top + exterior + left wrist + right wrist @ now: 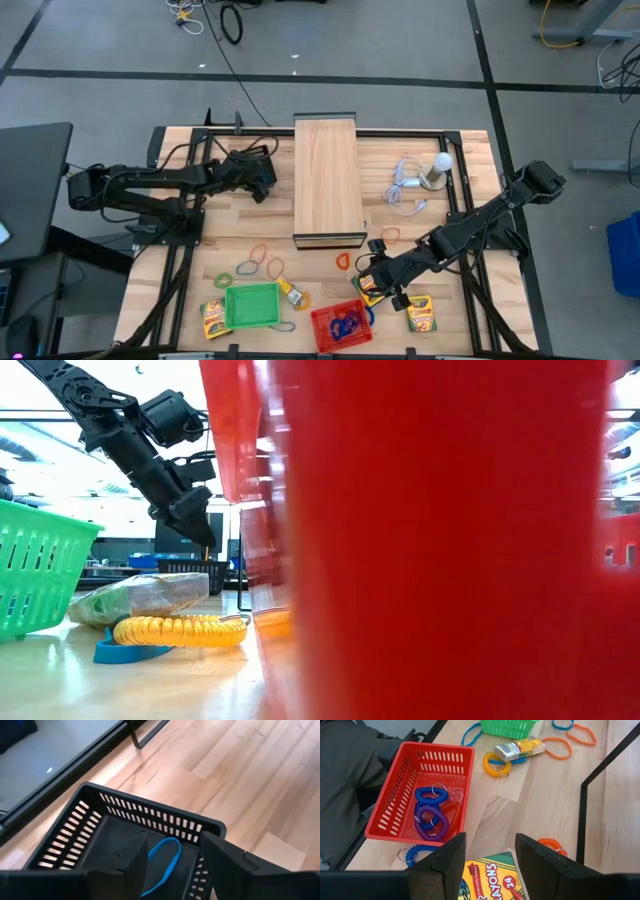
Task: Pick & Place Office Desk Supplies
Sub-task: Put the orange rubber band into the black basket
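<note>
The right gripper [372,285] was held low over the near right part of the table [470,215], its fingers [445,862] spread apart with nothing between them. Directly below it lay a crayon box [487,880], just right of the red basket [322,322]. In that basket a heap of coiled loops [432,815] was seen, blue, purple and red, and one blue coil [417,852] lay on the table against its wall. A second crayon box [421,313] lay to the right of the gripper and a third [213,317] at the left of the green basket [252,305]. Between the two baskets a wrapped packet [519,748] was seen with a yellow coil [496,764] beside it. Orange, green and blue loops [258,253] were scattered farther off, near the end of the long wooden box [327,180].

The left gripper [262,178] was held at the far left of the table over a black basket [125,827], its fingers [132,867] spread and empty. A single blue loop [162,862] lay on the floor of that basket.
</note>
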